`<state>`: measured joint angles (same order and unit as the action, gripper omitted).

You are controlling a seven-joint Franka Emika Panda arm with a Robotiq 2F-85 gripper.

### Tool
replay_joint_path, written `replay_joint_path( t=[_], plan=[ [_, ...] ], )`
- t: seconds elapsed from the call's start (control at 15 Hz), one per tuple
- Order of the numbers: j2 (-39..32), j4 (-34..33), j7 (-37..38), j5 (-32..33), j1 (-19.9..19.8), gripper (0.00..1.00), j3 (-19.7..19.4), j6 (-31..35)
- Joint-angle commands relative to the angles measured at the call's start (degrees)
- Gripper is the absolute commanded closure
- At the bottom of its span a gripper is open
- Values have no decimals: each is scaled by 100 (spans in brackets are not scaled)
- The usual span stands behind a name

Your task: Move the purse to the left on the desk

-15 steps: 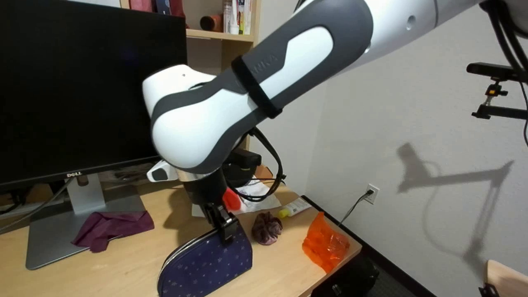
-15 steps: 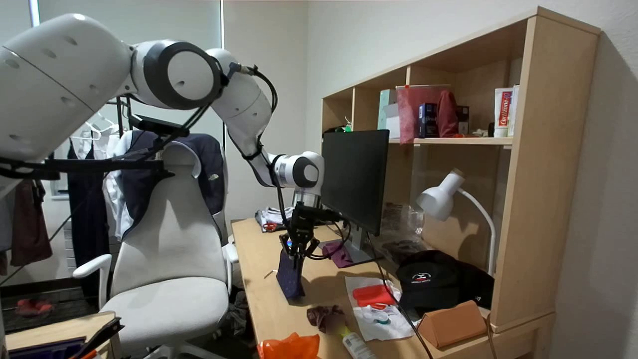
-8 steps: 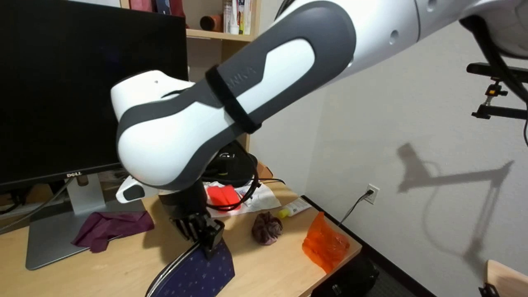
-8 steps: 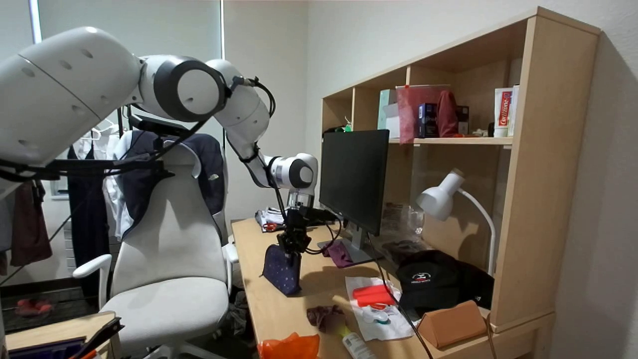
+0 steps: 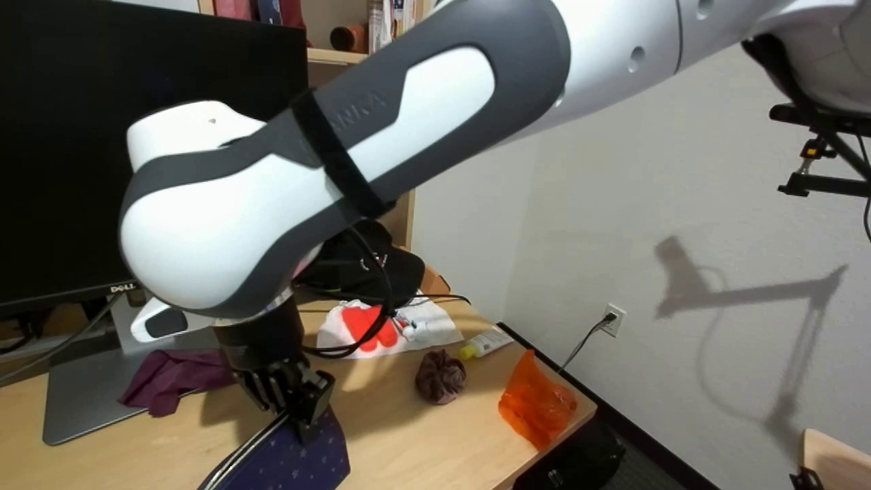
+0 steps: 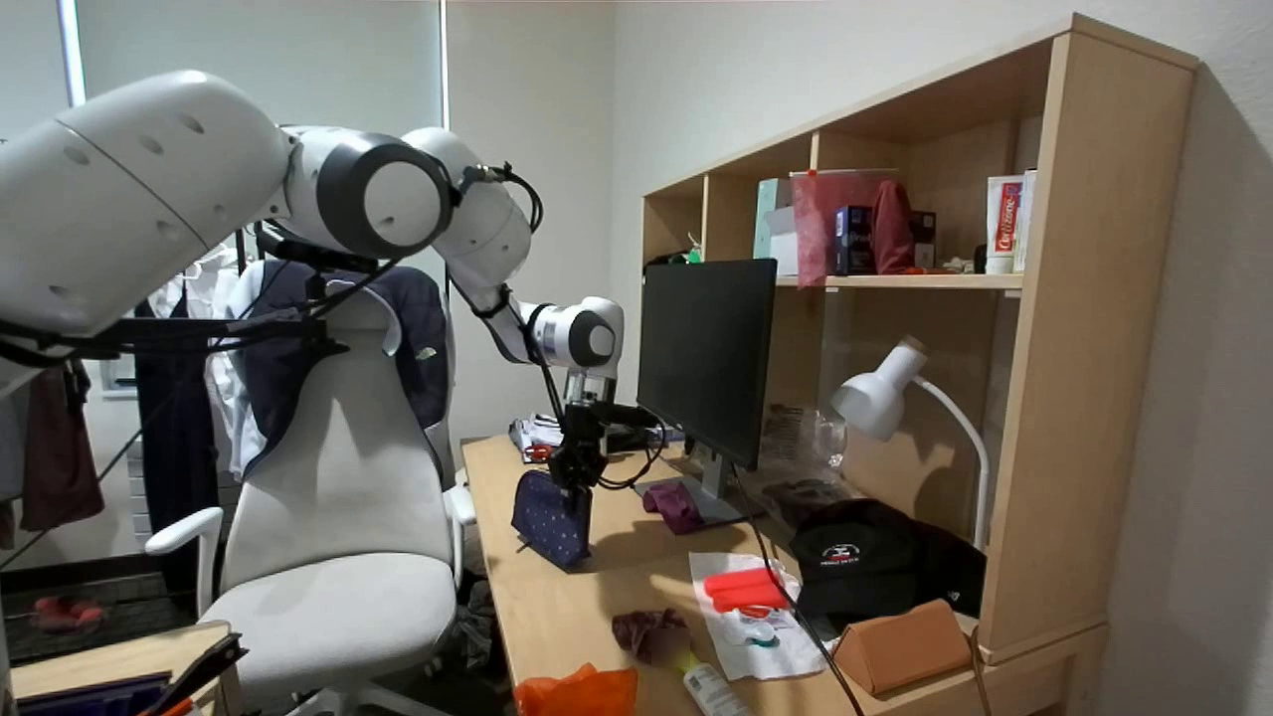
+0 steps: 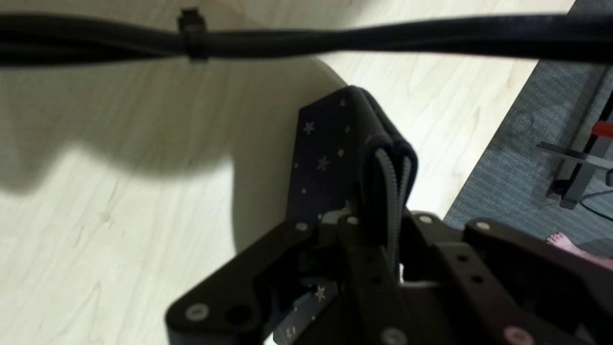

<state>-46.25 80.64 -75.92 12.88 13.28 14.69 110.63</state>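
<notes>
The purse is dark blue with small stars and a silver zip along its curved top. It shows at the lower edge of an exterior view point(image 5: 292, 459), partly cut off, and at mid-desk in an exterior view point(image 6: 552, 522). My gripper point(image 5: 306, 425) is shut on the purse's top edge and holds it upright; it also shows in an exterior view point(image 6: 575, 482). In the wrist view the fingers point(image 7: 378, 230) pinch the zip edge of the purse point(image 7: 325, 153) from both sides. I cannot tell whether its bottom touches the desk point(image 6: 537, 607).
A monitor point(image 6: 708, 358) stands behind the gripper, with a purple cloth point(image 6: 673, 505) on its base. A scrunchie point(image 5: 441, 376), a tube point(image 5: 486, 342), an orange bag point(image 5: 537, 401) and white paper point(image 5: 435, 327) lie on the desk. A chair point(image 6: 338, 477) stands at the desk's front edge.
The arm and the held purse have moved along the desk, left and slightly down in an exterior view, toward the far end in an exterior view. The purse has turned a little. The grip stays shut.
</notes>
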Motion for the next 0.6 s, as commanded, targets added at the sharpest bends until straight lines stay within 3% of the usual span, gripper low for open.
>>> replay_joint_path(
  t=[0.0,0.27,0.53],
  plan=[
    [-245,-549,405,-454,28,91,-8,-304],
    [-504,-1016,1378,-862,77,91,-113,-641],
    [-812,-1472,2489,-760,249,91,-299,-870]
  ],
)
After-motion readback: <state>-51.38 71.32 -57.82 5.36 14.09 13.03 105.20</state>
